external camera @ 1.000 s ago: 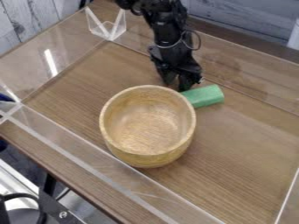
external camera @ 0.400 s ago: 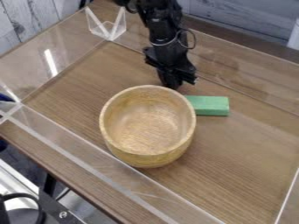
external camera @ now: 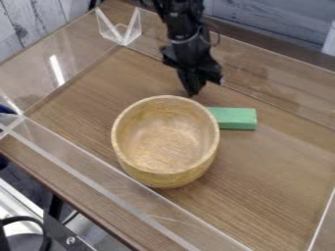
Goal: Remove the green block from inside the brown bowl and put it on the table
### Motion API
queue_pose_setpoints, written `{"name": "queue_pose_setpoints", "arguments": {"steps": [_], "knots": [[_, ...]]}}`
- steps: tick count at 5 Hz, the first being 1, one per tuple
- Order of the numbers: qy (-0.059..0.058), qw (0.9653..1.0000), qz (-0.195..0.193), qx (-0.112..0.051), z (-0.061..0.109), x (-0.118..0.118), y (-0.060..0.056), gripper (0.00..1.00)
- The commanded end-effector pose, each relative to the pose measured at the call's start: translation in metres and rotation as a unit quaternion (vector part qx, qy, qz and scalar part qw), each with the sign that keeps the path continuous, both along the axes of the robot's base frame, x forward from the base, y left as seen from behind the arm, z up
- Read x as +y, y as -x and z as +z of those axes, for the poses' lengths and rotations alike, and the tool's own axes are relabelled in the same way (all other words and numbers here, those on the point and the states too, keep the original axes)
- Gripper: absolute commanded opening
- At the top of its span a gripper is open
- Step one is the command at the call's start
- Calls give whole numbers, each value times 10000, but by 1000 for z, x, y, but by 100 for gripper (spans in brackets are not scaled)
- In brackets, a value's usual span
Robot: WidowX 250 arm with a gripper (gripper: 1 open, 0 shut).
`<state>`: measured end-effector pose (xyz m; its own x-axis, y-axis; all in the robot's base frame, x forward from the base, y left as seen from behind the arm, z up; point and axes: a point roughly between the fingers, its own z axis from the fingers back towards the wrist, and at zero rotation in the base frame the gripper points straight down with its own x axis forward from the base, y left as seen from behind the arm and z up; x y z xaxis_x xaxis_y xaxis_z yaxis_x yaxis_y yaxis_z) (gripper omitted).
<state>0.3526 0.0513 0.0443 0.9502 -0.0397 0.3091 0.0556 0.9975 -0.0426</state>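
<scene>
**A:** Block (external camera: 236, 119) first: where does it lie?

**B:** Going left to right: the bowl (external camera: 165, 140) sits mid-table, empty as far as its inside shows, and the green block lies flat on the table (external camera: 92, 83), just off the bowl's right rim, close to it or touching. I can't tell which.

**A:** And the gripper (external camera: 197, 86)?

**B:** Above and behind the bowl's far rim, pointing steeply down, jaws drawn together on nothing. From it, the block lies to the lower right, near but apart.

**A:** How does the block's long axis run?

**B:** Roughly left to right in the picture, tilted slightly down toward the right.

**A:** So what's left?

**B:** Little, I'd judge. The block is out of the bowl and on the wood; only one arm is in view, and any coming move would likely be a retreat upward, clear of rim and block.
</scene>
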Motion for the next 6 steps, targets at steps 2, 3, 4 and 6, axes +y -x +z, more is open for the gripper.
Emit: {"name": "queue_pose_setpoints", "arguments": {"steps": [2,3,4,6], "knots": [[120,9976,-460,-504,71,-8,-8,0],[10,9978,-582,-312,48,-2,-4,0],[-70,9969,-777,-142,28,-1,-3,0],[-138,9971,-686,-305,26,11,5,0]]}}
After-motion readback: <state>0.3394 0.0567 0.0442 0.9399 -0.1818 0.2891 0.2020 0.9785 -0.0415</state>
